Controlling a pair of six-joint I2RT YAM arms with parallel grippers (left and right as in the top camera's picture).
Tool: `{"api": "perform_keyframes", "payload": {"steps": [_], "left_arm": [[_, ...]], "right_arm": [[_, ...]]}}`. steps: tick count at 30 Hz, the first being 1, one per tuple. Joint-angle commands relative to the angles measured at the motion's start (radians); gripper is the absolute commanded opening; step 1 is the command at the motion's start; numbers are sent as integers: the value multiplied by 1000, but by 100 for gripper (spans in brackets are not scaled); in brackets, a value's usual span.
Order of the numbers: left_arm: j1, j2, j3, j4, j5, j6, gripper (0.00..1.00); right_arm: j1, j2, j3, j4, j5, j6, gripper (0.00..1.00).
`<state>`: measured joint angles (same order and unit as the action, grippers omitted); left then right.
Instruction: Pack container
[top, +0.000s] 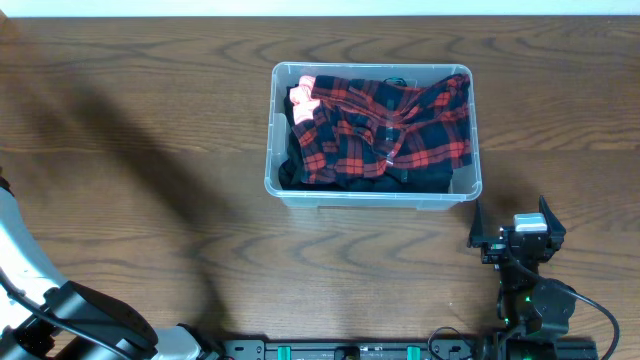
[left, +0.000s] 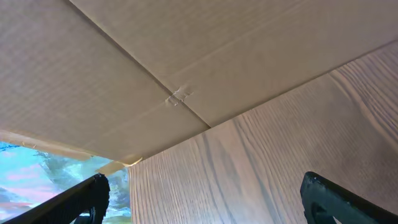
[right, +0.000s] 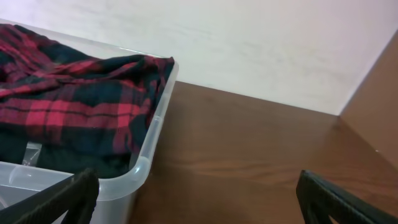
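Looks like a robot lab rig: a wood-grain table (top: 120, 150) is flanked by cardboard (left: 124, 74) and a bare white wall (right: 261, 43), robot arms (top: 535, 305) mounted at its near edge.

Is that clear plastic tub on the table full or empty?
Full. The container holds a crumpled red-and-black plaid cloth piled over dark fabric, up to its rim.

Cardboard panel (left: 155, 68), creased, abutting wood-grain table (left: 280, 143). Black fingers (left: 90, 196) of left gripper (left: 208, 202) spread wide, nothing between. Blurred blue-pink patch (left: 37, 171) beyond cardboard.
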<state>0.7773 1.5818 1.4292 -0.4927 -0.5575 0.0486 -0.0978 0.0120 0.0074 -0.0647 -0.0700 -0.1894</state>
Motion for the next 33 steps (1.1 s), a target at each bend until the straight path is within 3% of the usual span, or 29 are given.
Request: {"api": "perform_keyframes", "payload": {"steps": [1, 25, 33], "left_arm": [[3, -11, -12, 0, -15, -6, 98], [-5, -18, -12, -1, -15, -6, 98], [-101, -184, -12, 0, -15, -6, 98]], "right_arm": [[13, -7, -1, -6, 14, -10, 99], [13, -6, -1, -6, 14, -10, 99], [13, -6, -1, -6, 14, -10, 99]]}}
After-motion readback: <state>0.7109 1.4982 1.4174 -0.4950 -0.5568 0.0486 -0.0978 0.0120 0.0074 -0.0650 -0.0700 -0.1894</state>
